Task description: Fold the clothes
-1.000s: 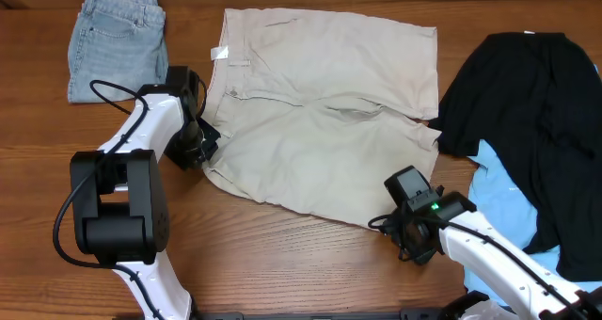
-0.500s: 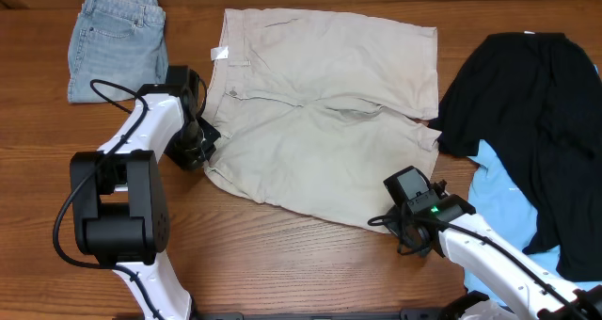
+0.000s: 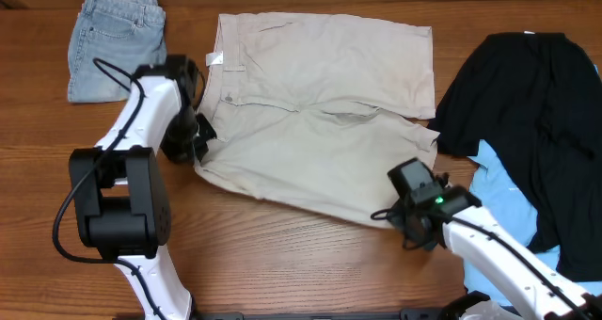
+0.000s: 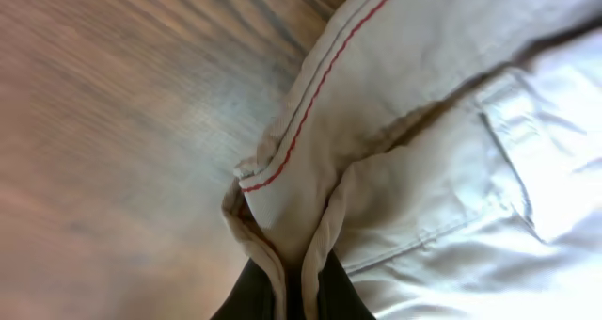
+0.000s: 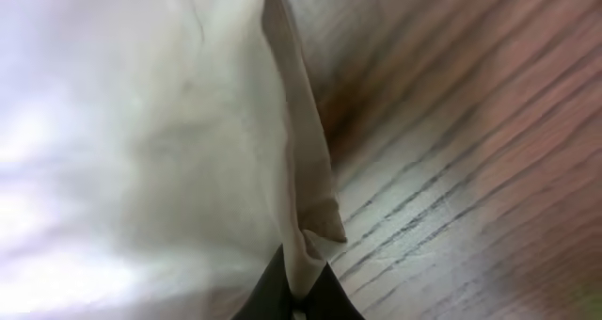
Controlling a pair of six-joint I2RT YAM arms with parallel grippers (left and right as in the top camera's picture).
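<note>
Overhead, I see the beige shorts (image 3: 320,104) spread flat on the surface (image 3: 282,273), mid-frame and toward 12 o'clock. The waistband runs down their 9 o'clock side. My left end effector (image 3: 198,151) sits at the shorts' 8 o'clock corner, right on the cloth edge. My right end effector (image 3: 400,216) is at their 5 o'clock corner, on the hem. From this height I cannot judge either grip. The folded denim shorts (image 3: 118,42) lie at 10 o'clock from the beige pair, well apart. A black garment (image 3: 536,113) lies at 3 o'clock, touching the leg hem, and a blue cloth (image 3: 503,202) shows under its lower edge.

On the left wrist camera, the left end effector (image 4: 293,296) is at 6 o'clock, narrowed onto a bunched fold of the beige shorts (image 4: 442,169). The waistband (image 4: 310,122), with a red stitch line, rises toward 1 o'clock. The bare surface (image 4: 113,122) fills the 9 o'clock side.

On the right wrist camera, the right end effector (image 5: 296,296) is at 6 o'clock, pinching a thin edge of the beige shorts (image 5: 122,151). The cloth fills the 9 o'clock half. The surface (image 5: 451,169) fills the 3 o'clock half.
</note>
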